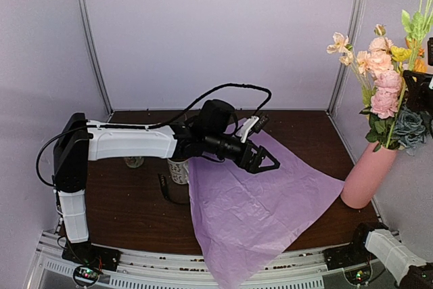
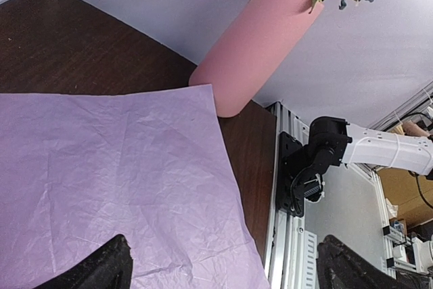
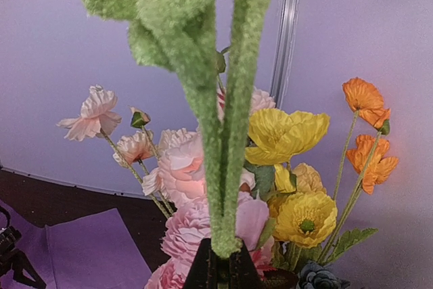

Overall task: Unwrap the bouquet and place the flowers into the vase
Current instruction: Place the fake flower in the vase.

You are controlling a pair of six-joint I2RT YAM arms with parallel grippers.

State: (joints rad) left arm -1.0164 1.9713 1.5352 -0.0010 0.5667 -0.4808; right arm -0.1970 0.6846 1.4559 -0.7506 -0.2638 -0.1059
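**Top view.** L. arm reaches across the table (image 1: 128, 201). The left pincer (image 1: 270, 160) is spread wide, holds nothing, and hangs over the flat sheet of tissue paper (image 1: 257, 214). The paper is unwrapped and its near corner droops past the front rail (image 1: 169, 275). The vase (image 1: 365, 177) stands at the far R. edge of the table, leaning right, with the flowers (image 1: 385, 79) already in it. A patterned mug (image 1: 178, 170) shows behind the L. arm.

**L. wrist view.** The sheet's corner lies just beside the vase foot. No stems are left on it.

**R. wrist view.** The right pincer (image 3: 218, 269) is clenched on a fuzzy green sprig (image 3: 223, 133), held above the pink, yellow and orange blooms.

**Step in hand (judged).** Seat this last sprig.
- Aim the stem end at a gap between blooms.
- Lower it along the vase's lean.
- Let go only once the stem sits inside the mouth.
- A sideways push could tip the leaning vase.

**Surface and room.** The table is dark wood-grain. The walls (image 1: 216, 32) are plain pale lilac panels with metal corner posts.
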